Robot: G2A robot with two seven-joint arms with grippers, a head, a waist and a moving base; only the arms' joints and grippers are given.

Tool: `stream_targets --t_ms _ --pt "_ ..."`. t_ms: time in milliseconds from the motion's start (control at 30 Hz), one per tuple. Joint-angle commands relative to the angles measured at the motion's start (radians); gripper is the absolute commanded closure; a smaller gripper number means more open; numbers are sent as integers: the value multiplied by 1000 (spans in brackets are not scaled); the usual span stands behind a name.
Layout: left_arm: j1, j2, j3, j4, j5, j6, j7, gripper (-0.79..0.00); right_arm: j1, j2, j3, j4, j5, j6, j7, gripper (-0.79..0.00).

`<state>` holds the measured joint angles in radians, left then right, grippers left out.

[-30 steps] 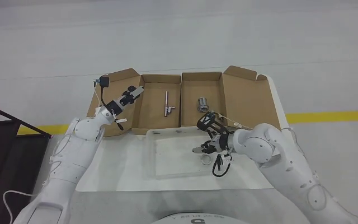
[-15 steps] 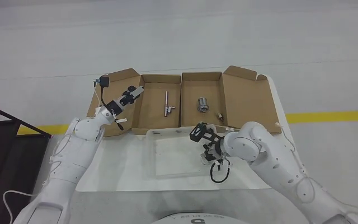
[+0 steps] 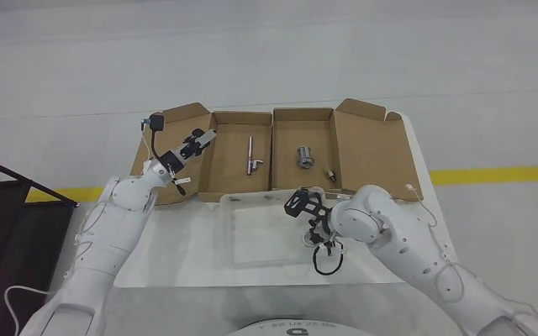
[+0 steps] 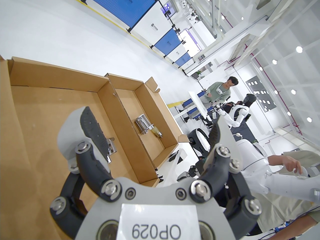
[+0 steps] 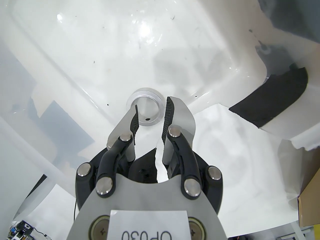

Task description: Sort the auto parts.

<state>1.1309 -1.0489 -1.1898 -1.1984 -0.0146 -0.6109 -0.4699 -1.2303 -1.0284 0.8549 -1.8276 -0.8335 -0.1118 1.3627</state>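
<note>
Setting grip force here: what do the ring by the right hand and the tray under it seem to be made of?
The ring looks like machined metal, perhaps aluminium: silvery satin face, crisp edges, a small drilled hole. The tray looks like glossy white plastic, possibly translucent: bright glints, rounded moulded corners.

Silver ring (image 5: 147, 111): flat, hole up, at 3 o'clock side of tray (image 3: 261, 235). Long metal rod (image 3: 250, 154): flat in left box (image 3: 227, 172), pointing 12 o'clock. Steel cylinder (image 3: 304, 155): in right box (image 3: 286, 172); small brass piece (image 3: 329, 175) at its 4 o'clock.
</note>
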Motion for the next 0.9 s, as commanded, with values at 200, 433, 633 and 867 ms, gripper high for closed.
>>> stream_targets --t_ms 200,433,633,867 --pt "0 0 0 0 0 0 0 -785 34 -16 -53 51 -24 22 -11 -277" --pt "0 0 0 0 0 0 0 -785 64 -33 -91 80 -40 52 -33 -302" --pt "0 0 0 0 0 0 0 -785 76 -42 -92 85 -1 45 -85 -339" --pt "0 0 0 0 0 0 0 -785 83 -47 -100 98 -11 50 -87 -345"
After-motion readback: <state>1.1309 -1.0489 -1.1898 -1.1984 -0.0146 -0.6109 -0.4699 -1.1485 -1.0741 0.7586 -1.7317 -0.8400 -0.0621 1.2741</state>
